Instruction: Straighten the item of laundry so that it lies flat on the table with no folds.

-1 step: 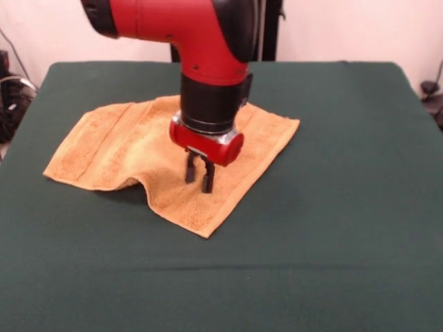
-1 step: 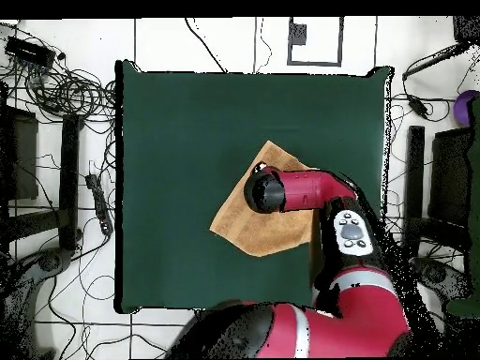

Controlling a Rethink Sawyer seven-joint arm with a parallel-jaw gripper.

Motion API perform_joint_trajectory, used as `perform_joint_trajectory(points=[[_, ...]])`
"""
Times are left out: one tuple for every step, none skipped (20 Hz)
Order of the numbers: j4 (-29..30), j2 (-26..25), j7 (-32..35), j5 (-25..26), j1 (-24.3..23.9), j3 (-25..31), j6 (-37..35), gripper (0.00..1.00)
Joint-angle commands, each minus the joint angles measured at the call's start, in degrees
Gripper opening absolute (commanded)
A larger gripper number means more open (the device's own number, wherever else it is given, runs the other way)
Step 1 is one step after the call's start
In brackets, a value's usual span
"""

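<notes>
Setting: a red and black robot arm (image 1: 208, 41) reaches down over a dark green desk (image 1: 346, 207), seen from the front and from above.

Towel: an orange-tan terry towel (image 1: 118, 149) lies near the middle of the desk, turned at an angle to the desk's edges.

Towel from above: the towel (image 2: 246, 225) shows as a tan patch partly covered by the arm (image 2: 319, 192), one corner pointing away from the robot's base.

Lie of the cloth: not flat. In the front view a raised ripple lifts the near edge off the desk close to the hand, with a shadow beneath it; the left part lies smoother, and a woven band shows near that end.

Hand: the hand (image 1: 199, 177) points straight down over the towel's near-centre, its two dark fingers (image 1: 208, 178) partly open with a clear gap between them. Whether any cloth is pinched at the tips cannot be told.

Contact: the fingertips sit at or just above the towel's surface, beside the ripple.

Surroundings: cables (image 2: 66, 89) and dark equipment lie on the white floor around the desk in the overhead view.
</notes>
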State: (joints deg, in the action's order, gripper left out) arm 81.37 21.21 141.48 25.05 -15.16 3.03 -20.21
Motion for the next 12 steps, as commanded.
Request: perform_joint_trajectory(points=[[-1.59,-14.7,2.99,1.02,1.02,10.03,17.4,0.0],[-2.04,-14.25,3.8,0.94,2.96,8.42,17.61,0.0],[-2.11,-13.65,3.87,0.97,4.36,7.7,16.92,0.0],[-2.05,-12.84,4.62,0.39,6.03,6.49,15.13,0.0],[-1.94,-12.02,4.71,0.15,7.14,5.88,13.43,0.0],[-1.84,-11.2,4.8,-0.09,8.24,5.27,11.73,0.0],[-1.52,-10.51,4.74,-0.89,8.53,5.39,9.54,0.0],[-1.21,-9.81,4.69,-1.69,8.81,5.52,7.36,0.0],[-1.63,-9.0,4.7,-1.84,10.03,4.39,5.36,0.0],[-2.06,-8.19,4.71,-1.98,11.26,3.26,3.36,0.0],[-2.34,-7.61,4.01,-2.39,11.53,3.3,1.24,0.0],[-2.63,-7.02,3.3,-2.81,11.8,3.34,-0.88,0.0]])
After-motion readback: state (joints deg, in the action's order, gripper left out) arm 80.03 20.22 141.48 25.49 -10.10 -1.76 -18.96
